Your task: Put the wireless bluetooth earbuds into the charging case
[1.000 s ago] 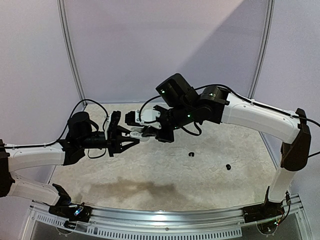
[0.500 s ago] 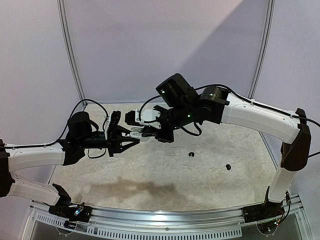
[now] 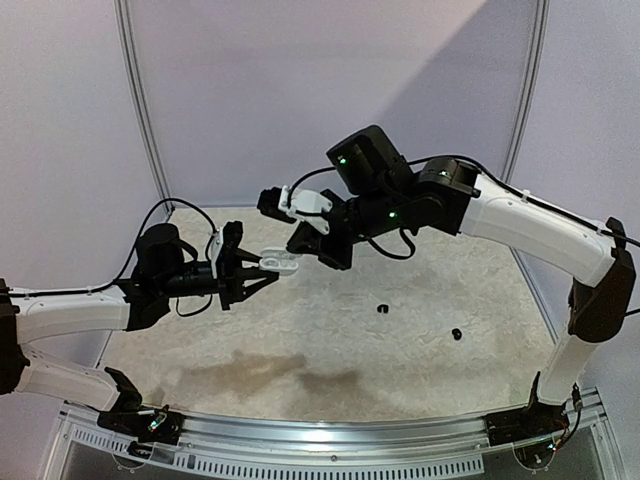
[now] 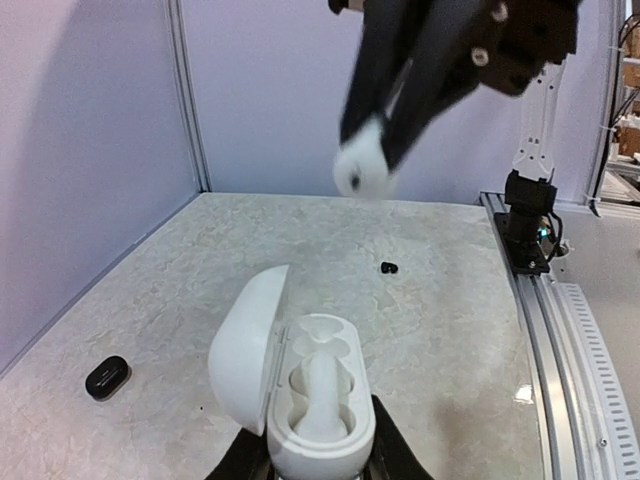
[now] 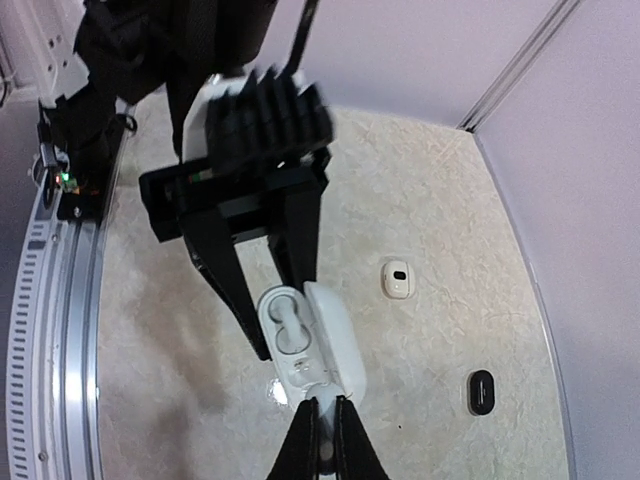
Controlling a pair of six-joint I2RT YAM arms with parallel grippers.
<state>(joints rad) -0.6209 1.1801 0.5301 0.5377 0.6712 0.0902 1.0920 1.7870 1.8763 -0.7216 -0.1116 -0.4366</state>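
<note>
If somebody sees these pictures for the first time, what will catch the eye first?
The open white charging case stands out: the left pincer holds it in the air, left of centre, and one white earbud seems to sit in its near socket. Just above hangs the right pincer, shut on a blurred white piece, probably another earbud. Two black earbuds lie on the marbled table, right of centre.
</note>
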